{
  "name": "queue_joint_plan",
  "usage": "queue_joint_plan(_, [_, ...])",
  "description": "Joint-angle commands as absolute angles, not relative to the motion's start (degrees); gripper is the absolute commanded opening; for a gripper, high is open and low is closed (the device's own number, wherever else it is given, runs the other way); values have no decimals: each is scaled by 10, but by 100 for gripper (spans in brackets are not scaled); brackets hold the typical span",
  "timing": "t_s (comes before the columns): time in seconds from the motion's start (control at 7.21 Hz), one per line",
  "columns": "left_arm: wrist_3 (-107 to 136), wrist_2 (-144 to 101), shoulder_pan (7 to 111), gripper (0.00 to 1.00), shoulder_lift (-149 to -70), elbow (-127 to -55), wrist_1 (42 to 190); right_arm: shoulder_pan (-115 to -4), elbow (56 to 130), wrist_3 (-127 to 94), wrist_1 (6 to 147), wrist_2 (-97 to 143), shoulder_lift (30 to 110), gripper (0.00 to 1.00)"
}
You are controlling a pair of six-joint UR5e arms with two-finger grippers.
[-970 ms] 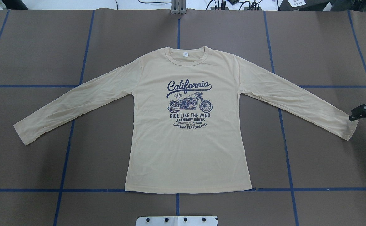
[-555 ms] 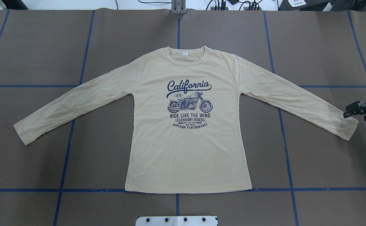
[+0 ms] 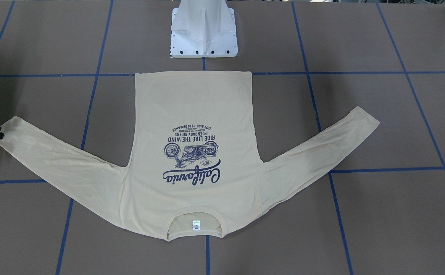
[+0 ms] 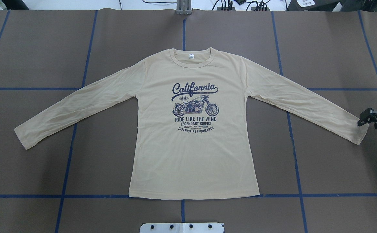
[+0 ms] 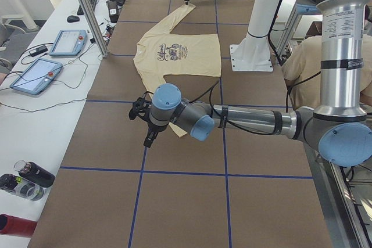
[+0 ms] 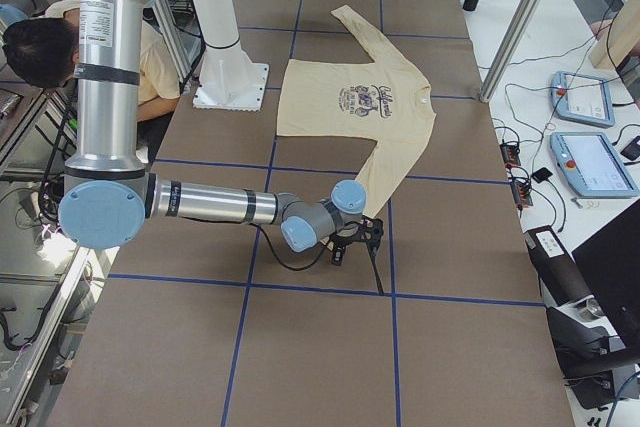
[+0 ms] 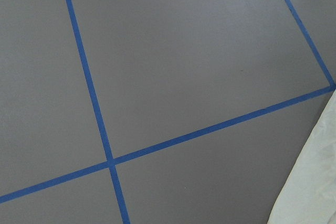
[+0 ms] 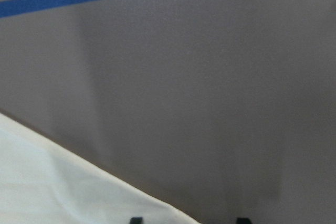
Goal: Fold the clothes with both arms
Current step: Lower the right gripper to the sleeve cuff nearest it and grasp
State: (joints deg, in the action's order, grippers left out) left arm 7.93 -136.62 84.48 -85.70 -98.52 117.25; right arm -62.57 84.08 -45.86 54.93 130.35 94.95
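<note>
While the brown desk [image 4: 30, 48] carries the cream long-sleeved shirt [image 4: 191, 155] spread flat and print-up at its centre, both sleeves out, no fold is yet made; the whole task is judged still to do. Right gripper [image 4: 361, 120] sits at the right sleeve cuff [image 4: 358, 134], jaws apart, the cloth edge lying between its fingertips [image 8: 136, 220], nothing gripped. Left gripper [image 5: 145, 132] hangs near the left sleeve cuff [image 4: 22, 136]; its jaws are wide apart.
</note>
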Motion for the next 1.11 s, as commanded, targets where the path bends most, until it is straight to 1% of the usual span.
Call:
queue_joint_plan(0.0, [79,-1366,846,100,-857,-987,1172,-625,839,-459,552,1303,948,0])
queue_joint_plan(0.28, [79,-1367,846,100,-857,-988,1172,-627,843,-459,554,1327,947,0])
queue_joint_plan(0.42, [79,-1367,846,100,-857,-991,1172,-648,848,-459,553,1365,944,0])
queue_joint_plan(0.69, [82,-1367,846,100,-857,-1004,1172,-663,898,-474,554,1389,934,0])
queue_joint_plan(0.97, [82,-1367,846,100,-859,-1017,1173,-650,904,-563,555,1386,857,0])
